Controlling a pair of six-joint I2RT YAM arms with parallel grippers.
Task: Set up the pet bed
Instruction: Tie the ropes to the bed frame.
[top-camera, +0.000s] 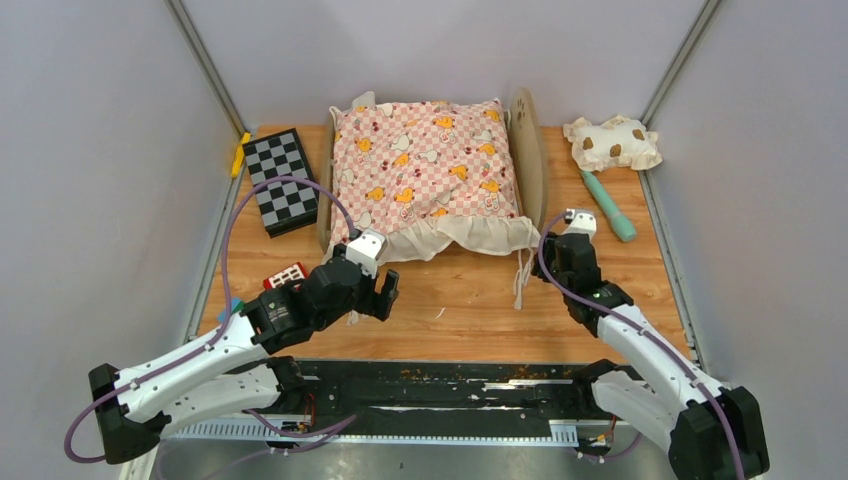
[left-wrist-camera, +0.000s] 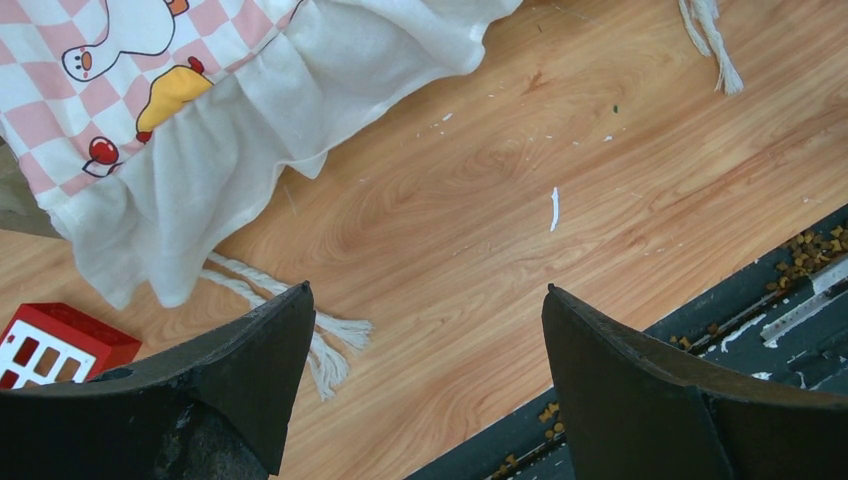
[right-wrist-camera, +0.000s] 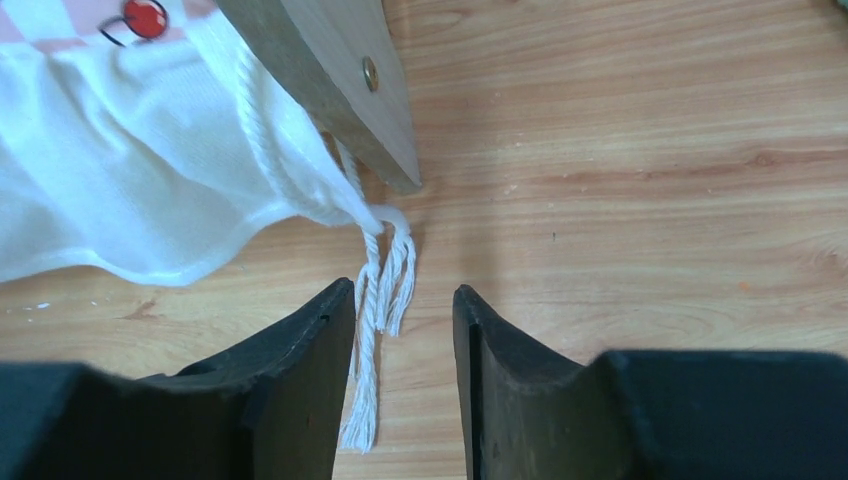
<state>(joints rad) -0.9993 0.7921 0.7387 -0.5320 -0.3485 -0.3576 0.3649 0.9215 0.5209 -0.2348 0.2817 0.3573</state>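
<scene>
The pet bed (top-camera: 527, 150) stands at the back middle of the table, its light-wood headboard on the right. A pink checkered ruffled cushion (top-camera: 430, 165) lies on it and hides the base. My left gripper (top-camera: 385, 295) hovers open off the cushion's front left corner, with bare table between its fingers (left-wrist-camera: 427, 290). A white tie cord (left-wrist-camera: 330, 345) lies by the left finger. My right gripper (top-camera: 578, 222) is at the bed's front right corner. In the right wrist view it (right-wrist-camera: 402, 290) stands open, and another tie cord (right-wrist-camera: 365, 400) lies loose on the table beside its left finger. The wooden frame end (right-wrist-camera: 330, 70) is just ahead.
A cream brown-spotted pillow (top-camera: 612, 142) and a teal stick (top-camera: 610, 205) lie at the back right. A folded chessboard (top-camera: 280, 180) and a yellow piece (top-camera: 240, 153) lie to the left of the bed. A red block (top-camera: 285, 275) sits by my left arm. Grey walls close in both sides.
</scene>
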